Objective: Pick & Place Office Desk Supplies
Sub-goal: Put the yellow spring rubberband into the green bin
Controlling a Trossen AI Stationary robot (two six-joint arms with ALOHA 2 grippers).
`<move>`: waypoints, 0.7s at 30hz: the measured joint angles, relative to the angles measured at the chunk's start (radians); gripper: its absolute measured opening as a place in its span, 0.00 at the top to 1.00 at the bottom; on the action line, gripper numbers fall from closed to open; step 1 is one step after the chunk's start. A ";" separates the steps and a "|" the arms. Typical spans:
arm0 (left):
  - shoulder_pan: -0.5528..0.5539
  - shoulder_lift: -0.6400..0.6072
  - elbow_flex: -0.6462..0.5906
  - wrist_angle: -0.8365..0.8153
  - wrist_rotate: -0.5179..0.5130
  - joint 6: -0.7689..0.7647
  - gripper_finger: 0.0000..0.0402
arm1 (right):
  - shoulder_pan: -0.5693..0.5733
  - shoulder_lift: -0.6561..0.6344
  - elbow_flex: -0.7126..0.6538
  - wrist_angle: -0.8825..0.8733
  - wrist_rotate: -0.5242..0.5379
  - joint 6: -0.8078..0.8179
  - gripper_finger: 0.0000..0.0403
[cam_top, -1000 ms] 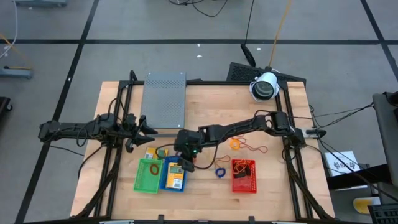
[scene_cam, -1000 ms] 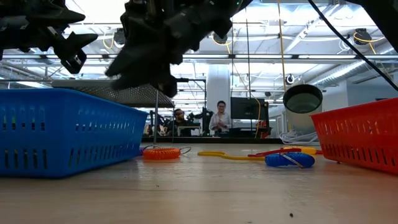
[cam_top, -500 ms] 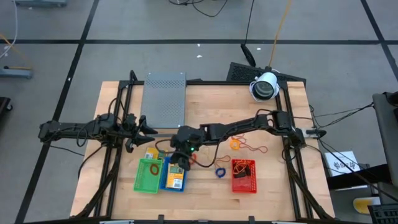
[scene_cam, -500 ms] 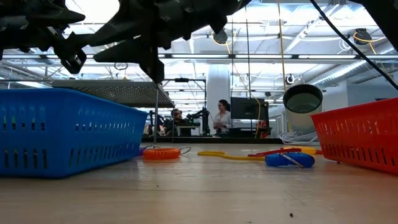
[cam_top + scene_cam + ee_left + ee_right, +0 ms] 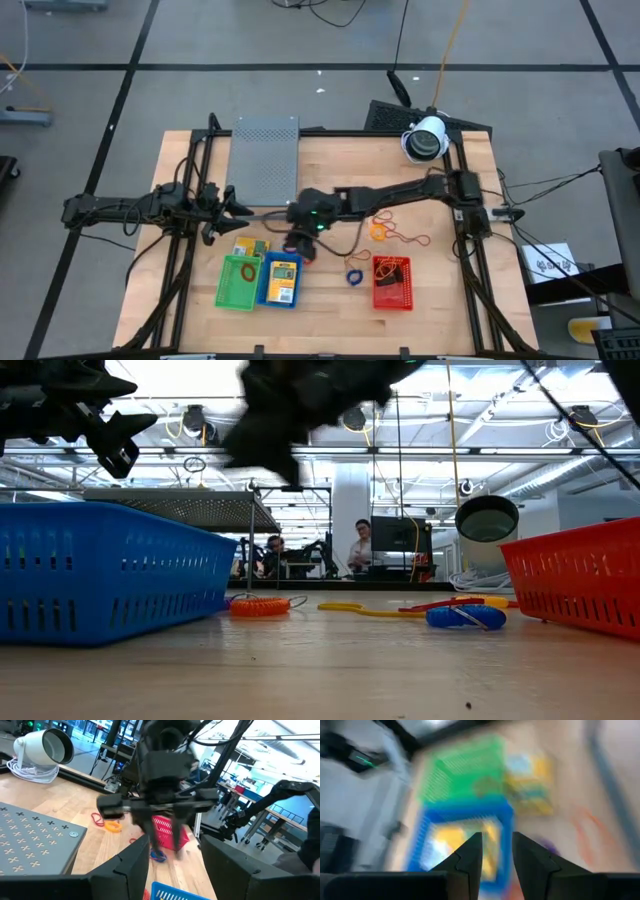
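Observation:
My right gripper point(image 5: 302, 247) hovers open and empty just beyond the far edge of the blue basket point(image 5: 280, 281); its wrist view shows bare fingers point(image 5: 470, 857) above that basket. One yellow packet point(image 5: 282, 280) lies in the blue basket, and another point(image 5: 250, 247) lies flat on the table by the green basket point(image 5: 238, 282). A blue rubber-band loop point(image 5: 353, 276), an orange one point(image 5: 378, 232) and a red one point(image 5: 408, 239) lie on the wood. My left gripper point(image 5: 236, 205) waits open at the table's left.
A grey perforated metal box point(image 5: 265, 160) sits at the far left and a white round lamp-like device point(image 5: 425, 139) at the far right. The red basket point(image 5: 392, 283) stands near the front right. Bare wood lies along the near edge. People sit in the room behind.
My right gripper has risen from low over the blue basket and moved slightly toward the table's far side, tipping nearer to level. The baskets, packets and loops have stayed in place.

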 joint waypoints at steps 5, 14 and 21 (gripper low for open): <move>0.000 0.000 0.000 0.001 0.000 0.000 0.54 | 0.004 -0.230 -0.258 -0.012 0.329 -0.057 0.74; 0.000 0.000 0.000 0.000 -0.001 0.000 0.54 | 0.003 -0.568 -0.562 -0.257 0.452 0.019 0.73; 0.000 0.000 0.000 0.000 -0.001 -0.001 0.54 | 0.001 -0.672 -0.645 -0.473 0.423 -0.031 0.74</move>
